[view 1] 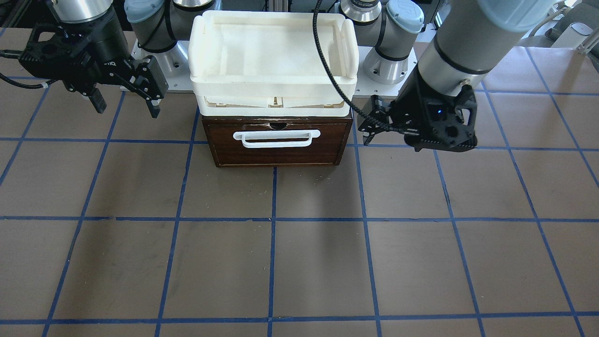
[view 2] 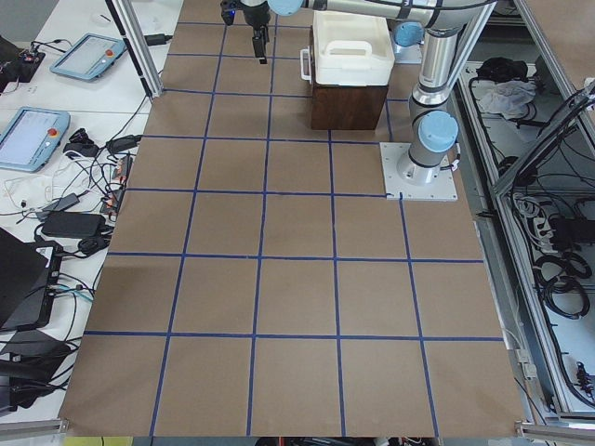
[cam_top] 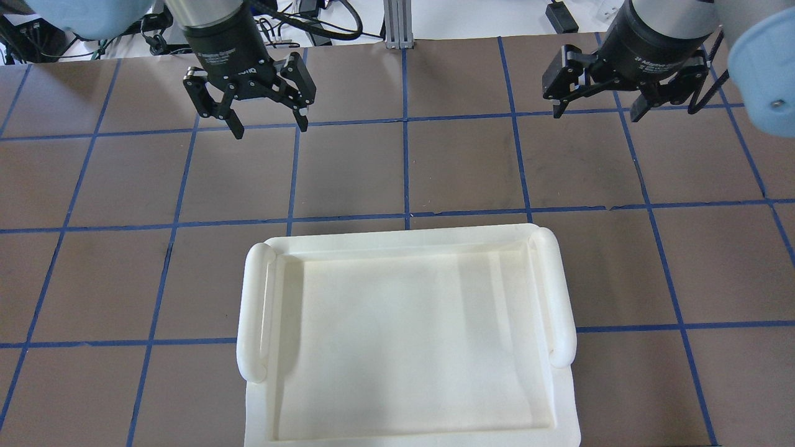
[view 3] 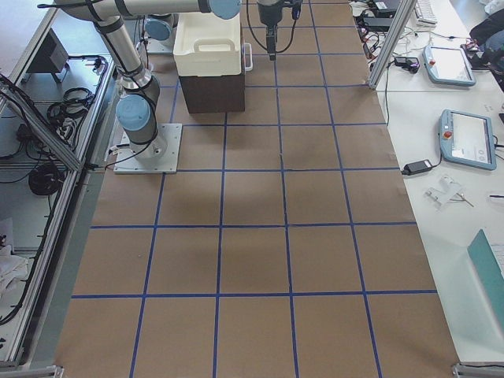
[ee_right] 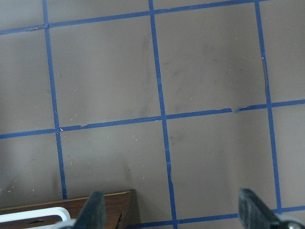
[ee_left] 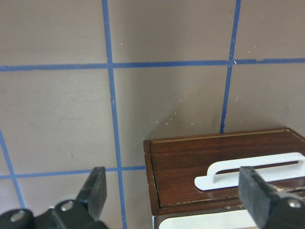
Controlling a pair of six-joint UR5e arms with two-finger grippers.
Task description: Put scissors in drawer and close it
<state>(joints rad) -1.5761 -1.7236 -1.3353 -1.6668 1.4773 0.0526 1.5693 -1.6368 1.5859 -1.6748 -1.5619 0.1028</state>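
The dark brown drawer (view 1: 276, 157) is pushed in flush with its cabinet, and its white bar handle (view 1: 276, 138) faces the table. The scissors are out of view in every frame. My left gripper (cam_top: 269, 128) hangs open and empty over the table in front of the drawer, off to its side. In the left wrist view its fingertips (ee_left: 97, 188) frame bare table and the drawer front (ee_left: 190, 167). My right gripper (cam_top: 596, 115) is open and empty too, on the other side. The right wrist view catches only a corner of the drawer (ee_right: 116, 202).
A white plastic tray (cam_top: 397, 239) sits on top of the drawer cabinet and hides it from overhead. The brown table has a blue tape grid (view 1: 273, 219). Tablets and cables lie on side benches (view 2: 37, 130) beyond the table's edges.
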